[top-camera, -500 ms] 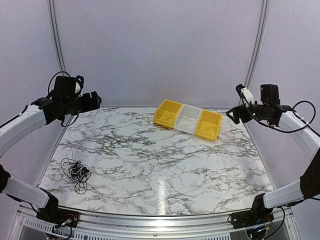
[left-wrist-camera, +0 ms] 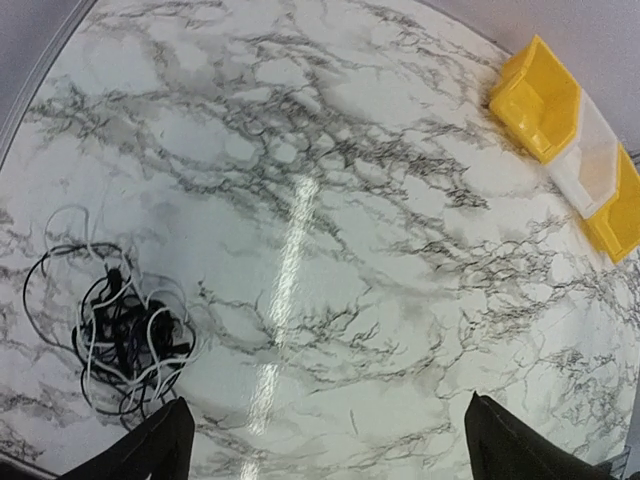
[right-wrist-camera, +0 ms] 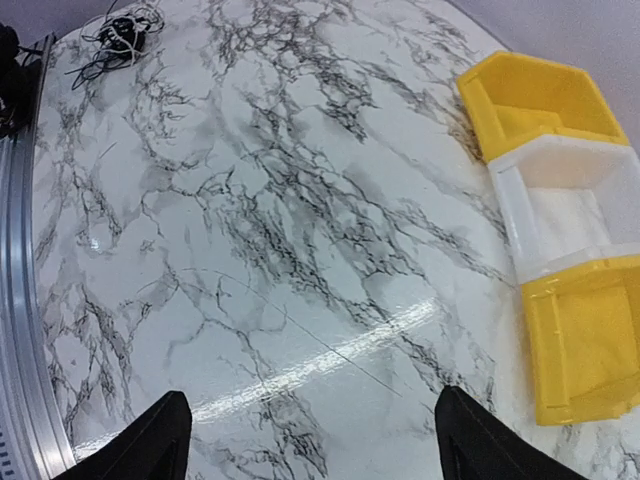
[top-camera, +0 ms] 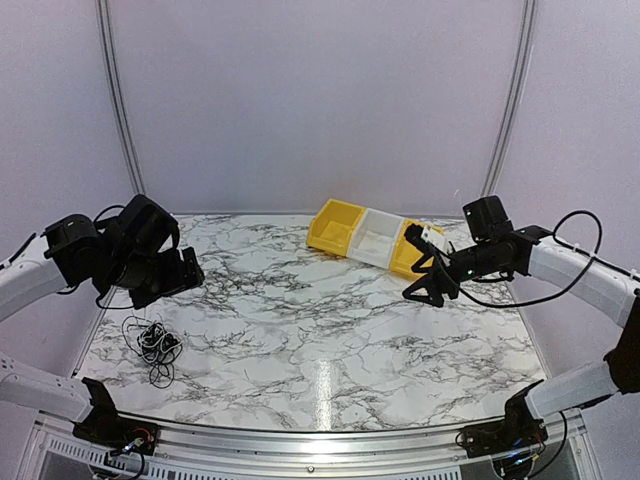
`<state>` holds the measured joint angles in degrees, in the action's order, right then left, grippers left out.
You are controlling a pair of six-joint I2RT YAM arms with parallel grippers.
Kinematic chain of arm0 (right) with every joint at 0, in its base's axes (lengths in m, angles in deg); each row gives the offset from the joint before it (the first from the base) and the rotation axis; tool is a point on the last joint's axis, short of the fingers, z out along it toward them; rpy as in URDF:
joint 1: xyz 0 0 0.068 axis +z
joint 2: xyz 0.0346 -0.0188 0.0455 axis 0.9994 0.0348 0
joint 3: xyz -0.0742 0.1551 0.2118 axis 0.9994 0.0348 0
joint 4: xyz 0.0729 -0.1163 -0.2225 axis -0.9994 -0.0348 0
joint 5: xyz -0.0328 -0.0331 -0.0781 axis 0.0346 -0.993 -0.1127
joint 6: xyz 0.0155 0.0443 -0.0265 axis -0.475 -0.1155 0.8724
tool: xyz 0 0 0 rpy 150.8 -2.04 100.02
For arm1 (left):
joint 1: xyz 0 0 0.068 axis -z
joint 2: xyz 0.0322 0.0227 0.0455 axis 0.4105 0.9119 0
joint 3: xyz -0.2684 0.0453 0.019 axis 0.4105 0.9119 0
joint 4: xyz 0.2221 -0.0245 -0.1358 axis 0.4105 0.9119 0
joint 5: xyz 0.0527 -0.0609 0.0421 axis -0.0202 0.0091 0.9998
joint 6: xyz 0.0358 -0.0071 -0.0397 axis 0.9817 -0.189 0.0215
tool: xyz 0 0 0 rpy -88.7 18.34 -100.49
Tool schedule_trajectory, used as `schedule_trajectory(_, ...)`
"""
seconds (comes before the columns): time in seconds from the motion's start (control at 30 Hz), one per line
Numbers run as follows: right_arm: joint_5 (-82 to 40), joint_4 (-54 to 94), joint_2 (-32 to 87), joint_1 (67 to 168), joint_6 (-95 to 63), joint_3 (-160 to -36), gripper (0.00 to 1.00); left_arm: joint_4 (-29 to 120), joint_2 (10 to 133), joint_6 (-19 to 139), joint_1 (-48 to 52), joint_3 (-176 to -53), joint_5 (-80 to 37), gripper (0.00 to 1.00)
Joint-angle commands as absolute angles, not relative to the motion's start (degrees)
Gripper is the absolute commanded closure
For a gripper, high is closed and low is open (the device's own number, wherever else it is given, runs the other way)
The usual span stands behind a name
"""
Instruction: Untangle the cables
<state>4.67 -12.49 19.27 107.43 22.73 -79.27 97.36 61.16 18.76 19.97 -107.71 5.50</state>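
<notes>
The cables (top-camera: 153, 345) lie as a small tangle of thin black and whitish wires on the marble table (top-camera: 320, 330) near its front left. The tangle also shows in the left wrist view (left-wrist-camera: 125, 335) at lower left, and tiny in the right wrist view (right-wrist-camera: 120, 30) at the far top left. My left gripper (top-camera: 185, 272) hangs open and empty above and behind the tangle; its fingertips (left-wrist-camera: 150, 450) frame bare marble. My right gripper (top-camera: 425, 285) is open and empty over the right side of the table, far from the cables.
A row of three bins, yellow (top-camera: 335, 227), white (top-camera: 378, 238) and yellow (top-camera: 412, 252), stands at the back right, just behind my right gripper. They also show in the right wrist view (right-wrist-camera: 560, 215). A metal rail (top-camera: 320, 440) runs along the near table edge.
Both arms have come down and inward from their raised positions at the sides. The left gripper is now nearer the tangle; the right is in front of the bins. The cables have not moved.
</notes>
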Motion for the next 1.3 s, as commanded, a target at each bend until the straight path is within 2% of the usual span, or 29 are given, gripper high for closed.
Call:
schedule_trajectory(0.0,6.7,-11.6,24.2,110.9,24.3,-80.2,0.17,115.7,59.0,3.7,22.6,-102.8,7.9,0.02)
schedule_trajectory(0.13,8.2,-12.5,30.3,112.0,24.5,-83.4,0.2,120.7,58.7,-1.6,23.2,-96.8,12.4,0.01)
schedule_trajectory(0.3,10.1,-12.4,32.5,112.3,23.7,-84.3,0.21,118.6,63.3,-1.2,23.2,-93.1,15.9,0.01)
schedule_trajectory(0.43,10.9,-13.0,33.9,112.6,23.7,-83.6,0.22,111.4,66.9,5.2,22.1,-91.5,17.6,0.01)
schedule_trajectory(0.8,8.8,-13.3,29.5,112.6,24.3,-80.7,0.23,90.0,65.6,21.8,10.9,-81.7,10.8,0.02)
schedule_trajectory(0.9,8.8,-13.1,29.1,112.6,24.0,-79.9,0.23,81.2,65.1,27.2,9.2,-80.1,7.9,0.07)
schedule_trajectory(1.0,8.9,-12.6,29.3,112.6,23.8,-79.5,0.24,75.7,66.0,30.4,8.8,-79.9,6.3,0.19)
schedule_trajectory(1.2,8.6,-12.7,29.6,112.6,23.9,-80.6,0.27,67.9,70.2,33.0,10.1,-80.6,-5.0,0.41)
schedule_trajectory(1.27,8.2,-13.2,29.6,112.6,24.6,-81.0,0.28,65.4,70.8,33.4,12.6,-81.1,-6.6,0.44)
